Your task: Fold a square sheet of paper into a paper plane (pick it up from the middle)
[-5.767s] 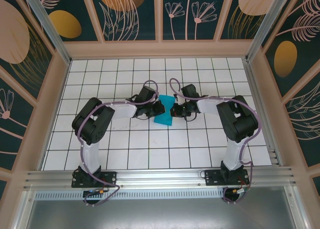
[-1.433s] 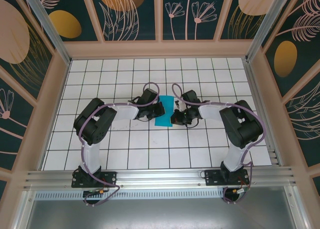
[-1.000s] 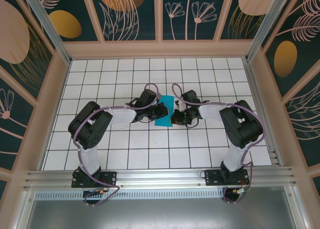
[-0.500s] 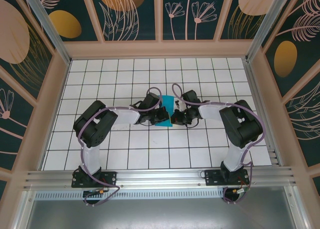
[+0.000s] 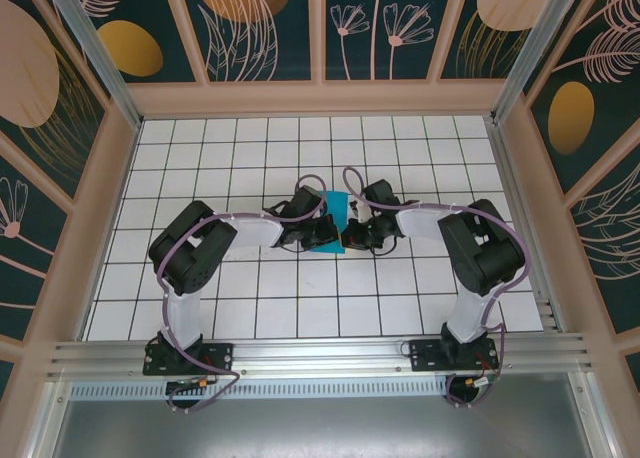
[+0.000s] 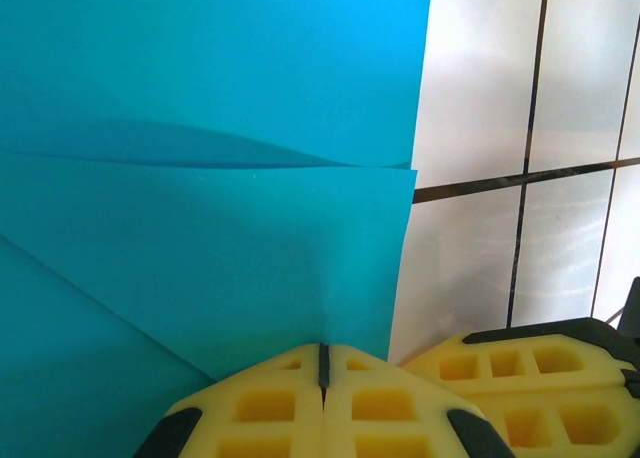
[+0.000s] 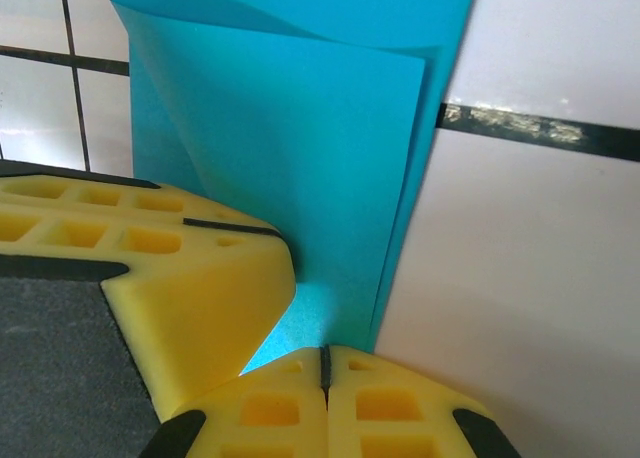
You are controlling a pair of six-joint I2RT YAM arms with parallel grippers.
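1. While both arms reach in from the near edge of the table (image 5: pixel 300 298), the left gripper (image 6: pixel 322 376) has its yellow fingers pressed fully together. The tips sit at the near edge of the sheet of paper (image 6: pixel 200 238); whether any paper is nipped between them cannot be told.
2. Just beside it, the right gripper (image 7: pixel 323 376) is closed just as tightly. Its tips meet the cyan sheet where a folded layer comes down to them (the two pairs of fingers are close to touching).
3. Beyond the fingertips, the sheet lies on the white grid at the middle of the table, between the two wrists. It is already doubled over: the right wrist view shows one flap laid over a lower layer and bowing up a little along its far edge. The left wrist view shows a layer edge running across the sheet and a diagonal crease at lower left.
4. Seen from above, the paper is a narrow strip rather than a flat square, so the opening folds appear to be made and are probably being pressed down. Nothing shows a pointed nose or wings, so the task looks no more than partly done. Sharper creases, the nose folds, the wings and the lift from the middle seem yet to come.
5. Farther back, bare tiles run to the patterned back panels (image 5: pixel 320 28).
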